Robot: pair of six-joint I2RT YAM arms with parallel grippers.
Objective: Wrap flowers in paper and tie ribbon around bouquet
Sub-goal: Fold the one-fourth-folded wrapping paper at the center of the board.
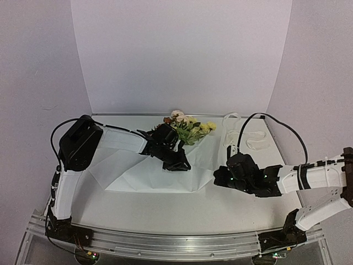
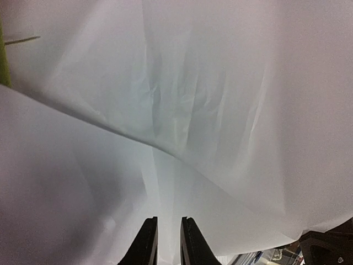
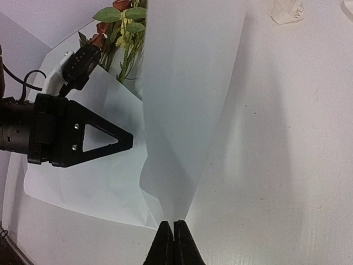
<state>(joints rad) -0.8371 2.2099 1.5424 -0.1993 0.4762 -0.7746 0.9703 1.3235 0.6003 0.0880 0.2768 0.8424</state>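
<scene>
— How far along is the wrapping?

— Early, I'd judge. The small bunch of yellow, orange and cream artificial flowers (image 1: 187,128) lies at the far side of the pale table (image 1: 165,212). Its green stems run down into the large thin white paper sheet (image 1: 143,175). The sheet is only partly folded. One flap rises from its right corner toward the stems, and there is no cone yet.

— Who holds that flap?

— The right gripper (image 3: 174,227). Its fingers are pressed together, and the sheet's corner narrows straight into their tips, so it looks pinched there.

— And the other arm?

— The left gripper (image 2: 168,223) sits low over the paper, just beside the stems. Its fingers stand a sliver apart. Paper fills its own view, and I cannot tell whether any is caught between them.

— The ribbon?

— The long narrow cream fabric ribbon (image 1: 245,138) lies loose at the far right, apart from the sheet and not held by either gripper. Closing the paper round the stems is still to do, and so is all the tying.
</scene>
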